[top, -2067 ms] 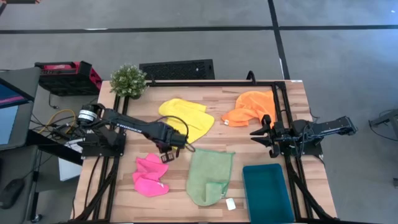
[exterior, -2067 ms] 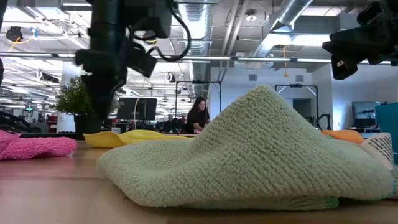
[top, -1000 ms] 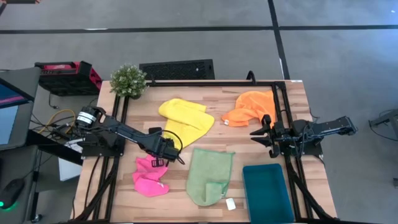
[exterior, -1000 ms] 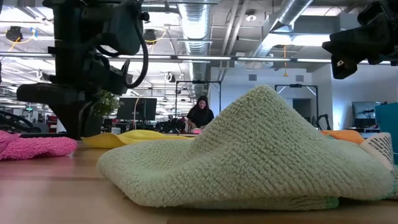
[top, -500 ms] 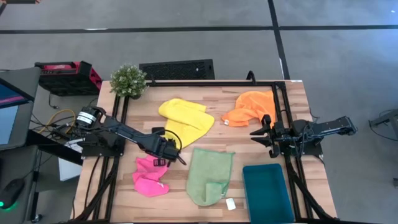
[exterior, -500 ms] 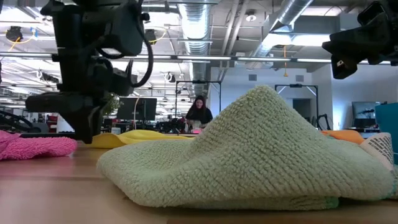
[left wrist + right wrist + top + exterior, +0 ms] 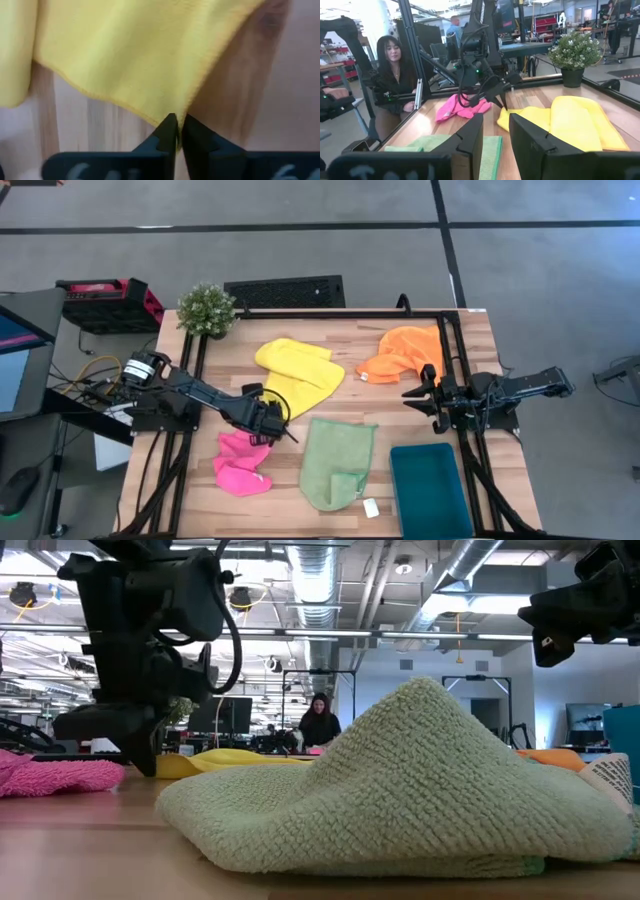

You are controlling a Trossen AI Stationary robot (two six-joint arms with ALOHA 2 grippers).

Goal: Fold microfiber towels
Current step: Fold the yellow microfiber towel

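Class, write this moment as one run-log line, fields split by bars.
left gripper: shut on yellow towel edge | right gripper: open, waiting beside orange towel | fold: not yet made

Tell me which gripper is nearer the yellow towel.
Left. The left gripper is pinched shut on the yellow towel at its near edge; the right gripper waits far off by the orange towel.

Open bare wood (image 7: 390, 405) between yellow towel (image 7: 295, 370), orange towel (image 7: 405, 352) and green towel (image 7: 337, 462).
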